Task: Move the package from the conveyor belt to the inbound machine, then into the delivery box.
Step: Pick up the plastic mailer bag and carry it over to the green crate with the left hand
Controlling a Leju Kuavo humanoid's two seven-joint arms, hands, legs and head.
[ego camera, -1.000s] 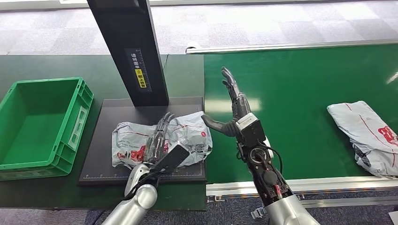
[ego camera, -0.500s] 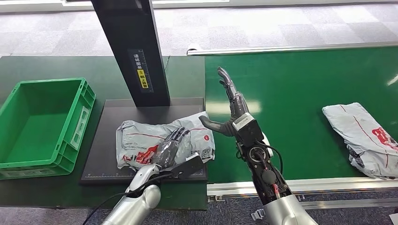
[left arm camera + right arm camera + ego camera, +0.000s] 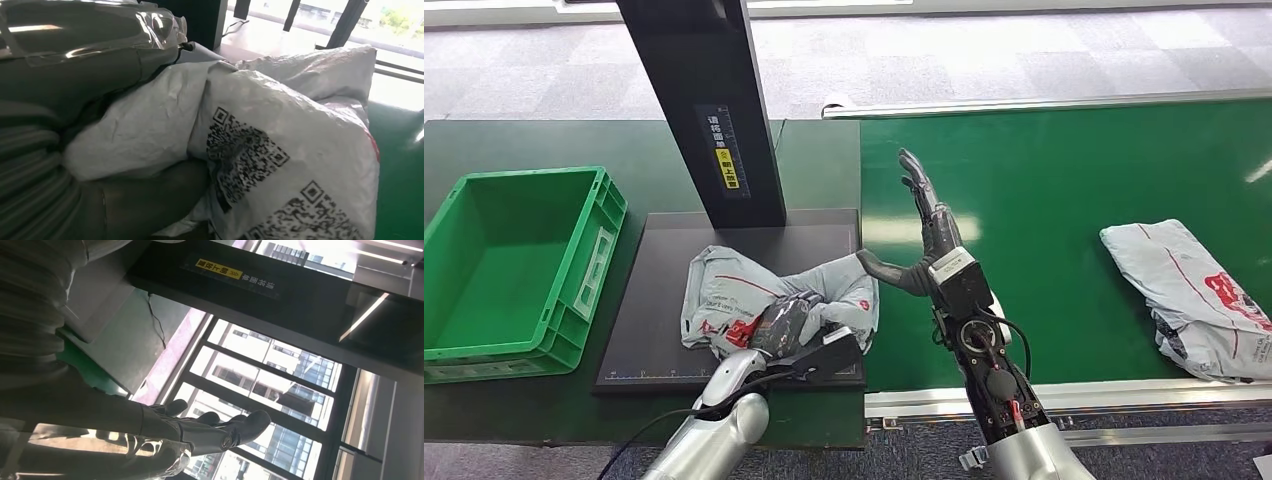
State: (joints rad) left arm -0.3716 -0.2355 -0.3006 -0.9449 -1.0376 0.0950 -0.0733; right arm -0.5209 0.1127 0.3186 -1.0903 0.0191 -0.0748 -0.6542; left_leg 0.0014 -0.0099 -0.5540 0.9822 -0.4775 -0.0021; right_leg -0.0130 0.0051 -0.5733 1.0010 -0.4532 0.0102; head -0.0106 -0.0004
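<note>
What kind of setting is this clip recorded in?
Likely a parcel-sorting or logistics test station: a green conveyor belt carries a grey mailer bag, a black scanning stand holds another package gripped by the left hand, and a green crate sits beside it.

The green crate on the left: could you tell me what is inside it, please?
Nothing shows inside the green crate: its visible floor is bare green plastic. The near wall hides a strip of the floor along the front, so that part cannot be checked.
</note>
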